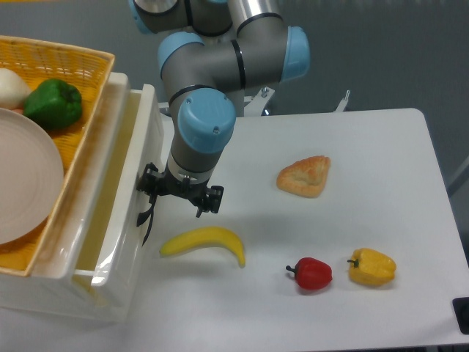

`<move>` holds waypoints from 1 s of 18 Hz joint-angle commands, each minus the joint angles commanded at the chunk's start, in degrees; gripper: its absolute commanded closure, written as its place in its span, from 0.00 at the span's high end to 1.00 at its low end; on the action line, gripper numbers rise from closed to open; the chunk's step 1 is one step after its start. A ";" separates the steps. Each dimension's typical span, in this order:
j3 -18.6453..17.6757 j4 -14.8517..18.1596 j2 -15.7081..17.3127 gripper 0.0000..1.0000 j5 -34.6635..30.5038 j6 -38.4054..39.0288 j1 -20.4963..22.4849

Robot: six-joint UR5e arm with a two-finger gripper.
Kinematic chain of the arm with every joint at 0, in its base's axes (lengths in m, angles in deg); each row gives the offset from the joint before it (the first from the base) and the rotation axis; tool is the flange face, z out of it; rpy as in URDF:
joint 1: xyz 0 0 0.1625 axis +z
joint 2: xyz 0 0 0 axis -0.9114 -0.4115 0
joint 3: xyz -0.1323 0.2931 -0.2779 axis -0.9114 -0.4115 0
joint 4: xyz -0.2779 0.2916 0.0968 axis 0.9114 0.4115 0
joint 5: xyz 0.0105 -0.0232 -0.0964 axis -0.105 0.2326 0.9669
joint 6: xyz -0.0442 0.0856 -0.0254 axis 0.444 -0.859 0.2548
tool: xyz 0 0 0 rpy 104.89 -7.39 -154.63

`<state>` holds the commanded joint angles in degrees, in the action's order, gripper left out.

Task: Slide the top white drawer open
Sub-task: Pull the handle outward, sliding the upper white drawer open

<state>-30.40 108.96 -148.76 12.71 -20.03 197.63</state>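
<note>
The top white drawer (149,139) stands at the left, its glossy cream front pulled out to the right so that a gap into its inside shows behind it. Its curved black handle (144,220) hangs on the front face. My gripper (180,194) points down right beside that front. Its jaws are spread wide, and the left finger (149,185) sits at the top of the handle, seemingly hooked behind it. The right finger (212,200) hangs free over the table. The cabinet's lower front is hidden under the drawer.
On the cabinet sits a yellow wicker basket (82,60) with a green pepper (51,103) and a white plate (22,183). A banana (205,242) lies just below the gripper. A bread piece (304,176), red pepper (311,273) and yellow pepper (372,267) lie further right.
</note>
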 joint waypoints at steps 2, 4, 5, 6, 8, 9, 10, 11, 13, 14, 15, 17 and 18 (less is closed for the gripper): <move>0.09 0.00 0.00 1.00 0.00 0.00 0.18; 0.09 0.00 0.09 1.00 0.00 -0.17 0.70; 0.09 0.09 0.09 1.00 0.00 -0.52 0.79; 0.09 0.09 0.18 1.00 0.00 -0.96 0.88; 0.09 0.17 0.09 1.00 0.00 -1.49 1.58; 0.09 0.09 0.09 1.00 0.00 -1.67 1.76; 0.09 0.09 0.09 1.00 0.00 -2.02 2.20; 0.09 0.17 0.09 1.00 0.00 -2.37 2.63; 0.09 0.26 0.09 1.00 -0.09 -3.16 3.60; 0.09 0.35 0.09 1.00 -0.09 -3.60 3.95; 0.09 0.44 0.09 1.00 -0.09 -4.21 4.39; 0.09 0.53 0.00 1.00 -0.17 -4.92 5.01; 0.09 0.53 0.00 1.00 -0.61 -5.01 5.19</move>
<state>-30.31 109.49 -148.76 12.10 -25.04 202.81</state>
